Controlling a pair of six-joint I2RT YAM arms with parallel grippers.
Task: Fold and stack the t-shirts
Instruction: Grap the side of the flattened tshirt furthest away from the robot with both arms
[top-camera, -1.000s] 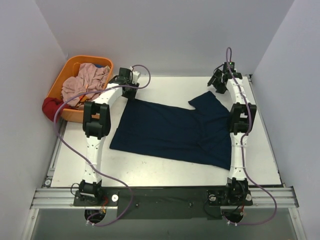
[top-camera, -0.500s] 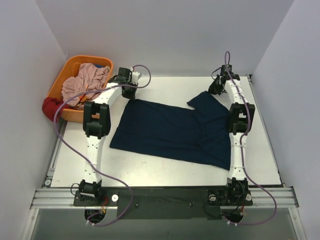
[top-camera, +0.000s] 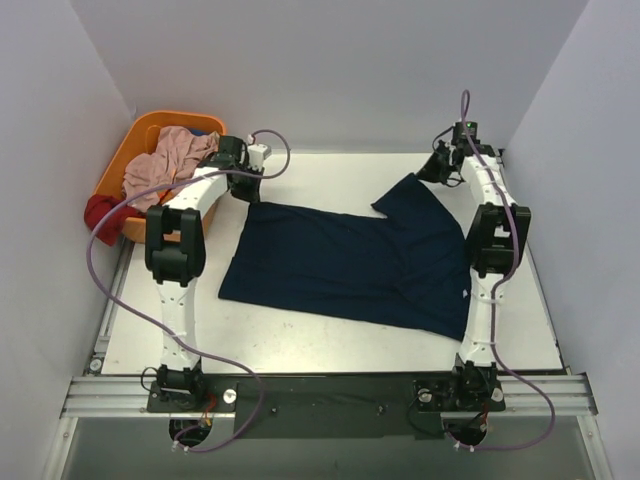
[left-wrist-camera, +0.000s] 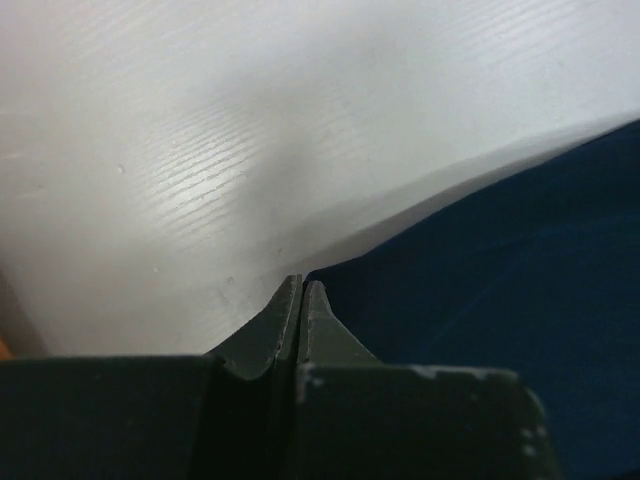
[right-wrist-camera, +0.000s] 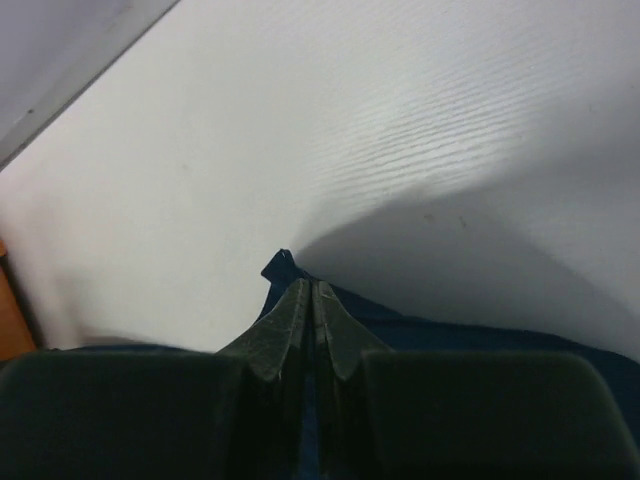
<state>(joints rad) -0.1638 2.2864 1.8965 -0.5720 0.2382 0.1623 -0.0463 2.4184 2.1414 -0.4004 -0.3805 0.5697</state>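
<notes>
Navy shirt (top-camera: 340, 260) lies spread across the middle of the white table (top-camera: 330, 172), in one layer and not yet folded. At its 10 o'clock corner the left gripper (left-wrist-camera: 301, 287) is pressed fully closed. The wrist view shows the cloth edge rising from the closed tips, so it seems to pinch the hem. At the 1 o'clock sleeve the right gripper (right-wrist-camera: 305, 287) is also pressed closed, with a tuft of navy cloth poking past its tips.

Compared with a second ago, both arms have lifted a little. The shirt's far edge is drawn slightly wider and straighter. This looks like stretching the shirt flat before a first fold.

At the table's 10 o'clock an orange basket (top-camera: 112, 168) holds more clothes (top-camera: 175, 155), so most of the task remains.
</notes>
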